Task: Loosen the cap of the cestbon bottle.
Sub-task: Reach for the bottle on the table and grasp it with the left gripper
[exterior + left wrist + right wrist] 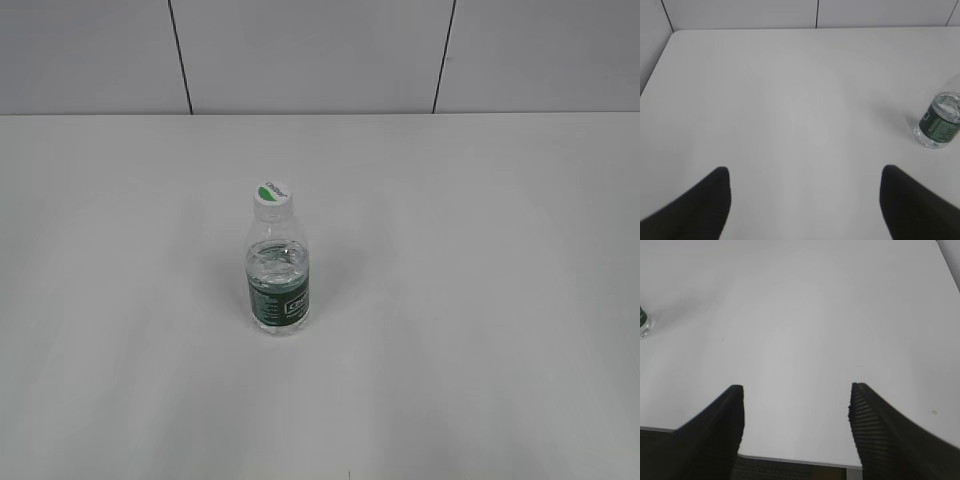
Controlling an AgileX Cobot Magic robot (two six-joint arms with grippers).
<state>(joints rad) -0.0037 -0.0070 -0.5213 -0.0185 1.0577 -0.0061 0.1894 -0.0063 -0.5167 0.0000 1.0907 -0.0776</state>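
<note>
both arms raised over table (480, 300), jaws apart, empty

Looks like a lab or robot test bench, not a home or shop. A plain white table (480, 300) fills nearly every view, backed by a pale grey panelled wall (310, 55) split by thin dark vertical seams, and lit flat and even. The only item on it is one small water bottle (277, 270) standing upright; the black ribbed fingers (880, 430) at the wrist views' lower edges fit a robot workstation.
</note>
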